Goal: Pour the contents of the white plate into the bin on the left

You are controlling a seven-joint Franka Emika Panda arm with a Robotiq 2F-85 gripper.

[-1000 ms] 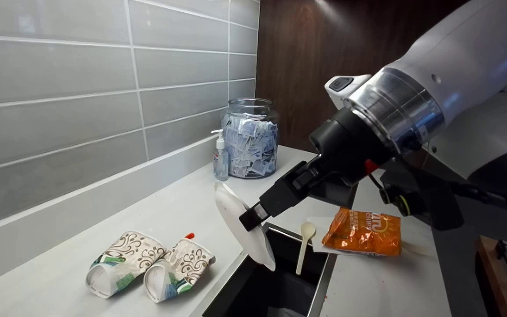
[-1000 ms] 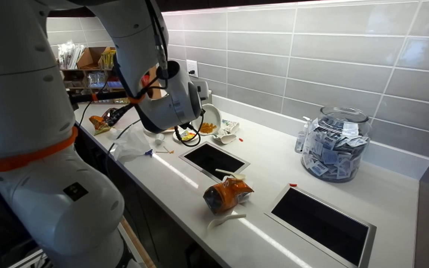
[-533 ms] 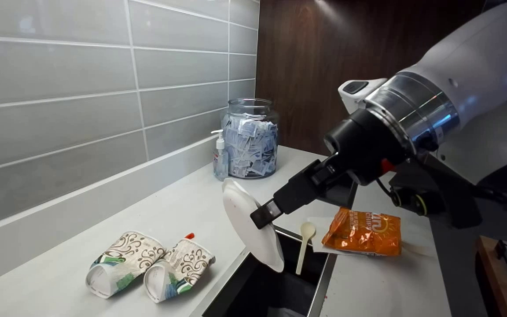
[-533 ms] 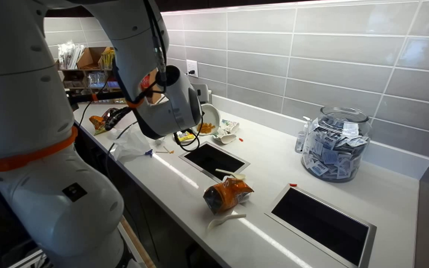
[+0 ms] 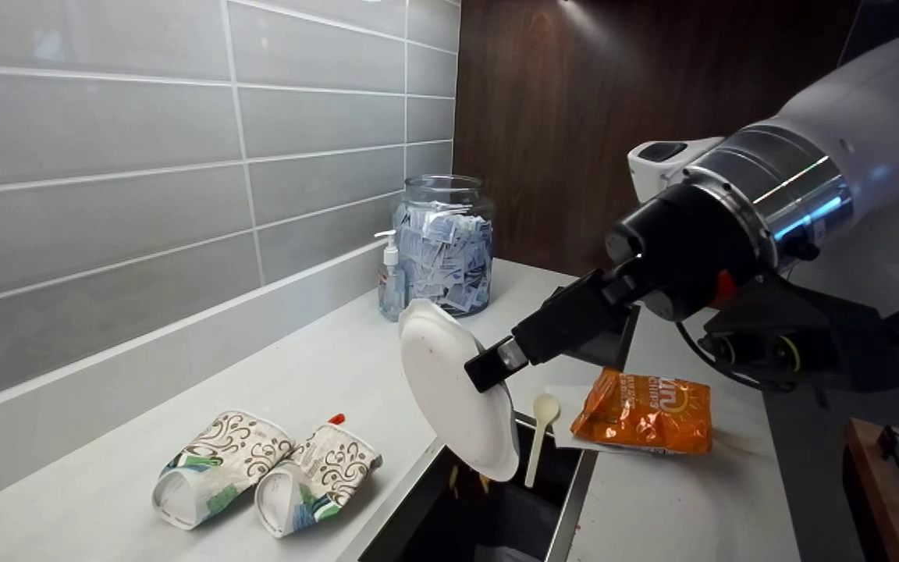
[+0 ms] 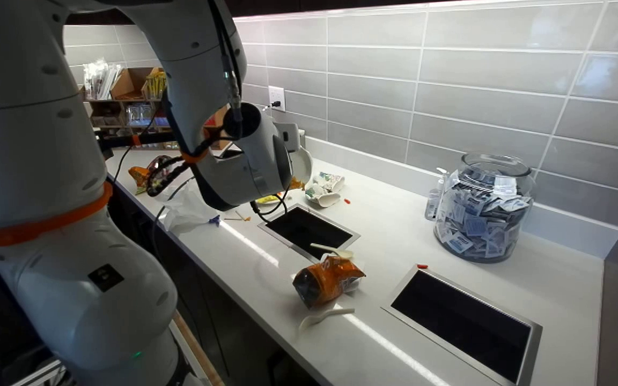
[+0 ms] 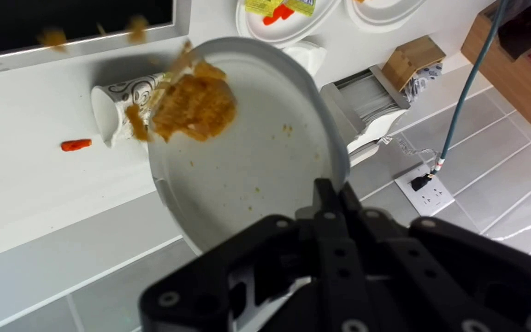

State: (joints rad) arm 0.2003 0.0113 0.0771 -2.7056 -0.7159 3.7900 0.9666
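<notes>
My gripper (image 5: 490, 370) is shut on the rim of the white plate (image 5: 457, 390), which hangs steeply tilted above the bin (image 5: 580, 496). In the wrist view the gripper (image 7: 337, 192) pinches the edge of the plate (image 7: 265, 161). Orange contents (image 7: 196, 108) are heaped at the plate's far rim and spilling over it, with blurred scraps (image 7: 137, 30) in the air near the rim of the bin (image 7: 109, 44). Falling scraps (image 5: 453, 478) also show against the dark opening in an exterior view. Elsewhere, the arm hides part of the plate (image 6: 302, 166).
A spoon (image 5: 537, 445) leans across the bin's edge beside an orange snack bag (image 5: 644, 410). Crumpled paper cups (image 5: 223, 468) lie by the wall side. A glass jar (image 5: 445, 257), a pump bottle (image 5: 392, 281) and another dark recess (image 6: 464, 324) are farther along.
In an exterior view the gripper and plate have shifted right, and the plate has turned more of its underside to view. Scraps that stayed on the plate are now dropping off.
</notes>
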